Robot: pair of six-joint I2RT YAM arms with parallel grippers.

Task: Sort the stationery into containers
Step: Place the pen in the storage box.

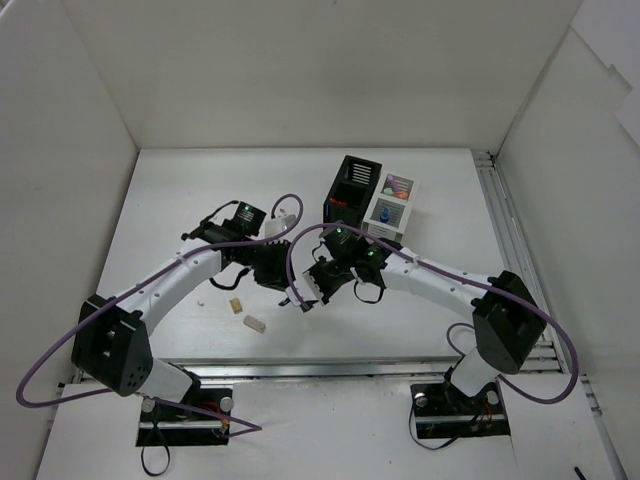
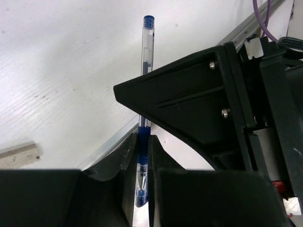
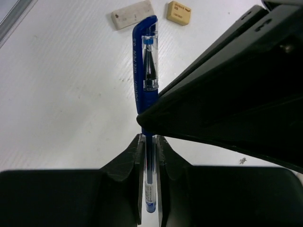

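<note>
Okay, over on the left, a beige eraser (image 1: 236, 305) and a white eraser (image 1: 255, 323) lie loose on the table (image 1: 170, 200), close together but not touching, just beside the left arm's forearm. Moving in, the left gripper (image 2: 142, 151) has its fingers pinched tight on the blue pen (image 2: 147, 47), the barrel squeezed between the two pads. The pen is up off the table, right in the middle, between the two arms. Both claws have it at once: the right gripper (image 3: 149, 146) is also closed hard on the barrel, with the pen's capped end sticking out beyond its fingers. In each wrist view the other gripper's dark finger crosses in front of the pen. Further right and farther back, the black box (image 1: 352, 190) stands right beside the white box (image 1: 390, 222). The white one holds a few coloured items, too small to make out.
</note>
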